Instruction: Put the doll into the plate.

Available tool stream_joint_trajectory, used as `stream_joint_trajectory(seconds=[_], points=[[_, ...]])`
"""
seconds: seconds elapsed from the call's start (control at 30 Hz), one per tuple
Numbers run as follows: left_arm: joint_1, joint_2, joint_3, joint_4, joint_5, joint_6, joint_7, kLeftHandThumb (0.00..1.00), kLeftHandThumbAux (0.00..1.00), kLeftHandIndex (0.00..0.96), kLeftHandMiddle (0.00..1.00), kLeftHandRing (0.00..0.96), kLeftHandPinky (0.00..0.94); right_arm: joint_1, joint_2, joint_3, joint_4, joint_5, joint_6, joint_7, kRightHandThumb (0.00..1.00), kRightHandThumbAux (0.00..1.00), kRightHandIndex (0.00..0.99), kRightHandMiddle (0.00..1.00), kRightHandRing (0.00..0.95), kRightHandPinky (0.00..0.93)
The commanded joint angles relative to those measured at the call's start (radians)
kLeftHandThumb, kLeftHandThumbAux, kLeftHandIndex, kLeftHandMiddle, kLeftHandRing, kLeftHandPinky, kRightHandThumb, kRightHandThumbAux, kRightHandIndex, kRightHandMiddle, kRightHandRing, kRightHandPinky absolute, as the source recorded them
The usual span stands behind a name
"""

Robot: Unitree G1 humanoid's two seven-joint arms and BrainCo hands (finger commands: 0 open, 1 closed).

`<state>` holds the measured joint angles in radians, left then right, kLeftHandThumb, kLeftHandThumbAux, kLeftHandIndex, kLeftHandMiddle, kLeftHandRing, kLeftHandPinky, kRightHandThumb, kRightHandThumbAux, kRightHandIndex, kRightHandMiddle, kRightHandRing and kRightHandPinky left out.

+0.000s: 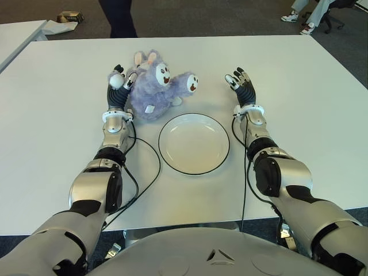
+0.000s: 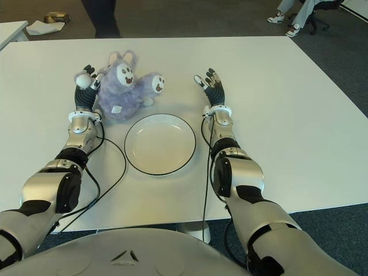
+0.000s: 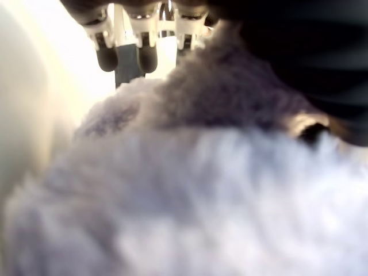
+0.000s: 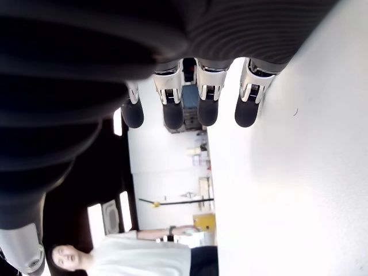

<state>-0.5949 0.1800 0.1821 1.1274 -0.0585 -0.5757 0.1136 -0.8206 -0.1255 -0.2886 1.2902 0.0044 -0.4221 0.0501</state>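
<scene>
Beyond the plate: the purple plush bunny doll [image 1: 155,86] lies on the white table [image 1: 299,115], just past the far-left rim of the white plate [image 1: 194,143], close to it but not inside it.
Doll's lie: its long axis runs away from you. The head with pale ears sits at the far end and one white-soled foot pokes out toward the right, above the plate's far edge.
Left hand: your left hand [image 1: 119,86] is pressed against the doll's left flank, on the side away from the plate. Its wrist view is filled with fur, with the fingertips [image 3: 107,57] reaching out over the top of the plush. The fingers look spread and not yet closed around it, so read this hand as open and in contact.
Right hand: your right hand [image 1: 241,83] shows beyond the plate's far-right rim, well apart from the doll. Its fingers are extended and hold nothing.
Nearer hand: the left, by a wide margin.
Key relation: the plate lies from the doll toward you and slightly to the right. The doll sits between your left hand and the plate.
Likely next: close the left fingers on the plush body, then carry it the short way onto the plate.
</scene>
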Motion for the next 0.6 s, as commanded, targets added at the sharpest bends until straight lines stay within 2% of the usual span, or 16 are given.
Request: stream_joint_trajectory(seconds=[0.03, 0.43, 0.6], points=[[0.098, -0.012, -0.005, 0.060, 0.017, -0.003, -0.015, 0.000, 0.488, 0.000, 0.085, 0.067, 0.033, 0.079, 0.017, -0.006, 0.045, 0.011, 0.039, -0.005, 0.074, 0.617, 0.024, 0.056, 0.043, 0.040], [0.100, -0.010, -0.001, 0.061, 0.012, -0.018, -0.027, 0.000, 0.492, 0.000, 0.084, 0.066, 0.015, 0.080, 0.010, -0.011, 0.045, 0.014, 0.041, -0.006, 0.080, 0.612, 0.025, 0.054, 0.042, 0.034], [0.099, -0.010, -0.001, 0.063, 0.014, -0.017, -0.026, 0.000, 0.498, 0.000, 0.093, 0.077, 0.035, 0.081, 0.007, -0.013, 0.045, 0.013, 0.039, -0.003, 0.079, 0.608, 0.024, 0.051, 0.039, 0.033]])
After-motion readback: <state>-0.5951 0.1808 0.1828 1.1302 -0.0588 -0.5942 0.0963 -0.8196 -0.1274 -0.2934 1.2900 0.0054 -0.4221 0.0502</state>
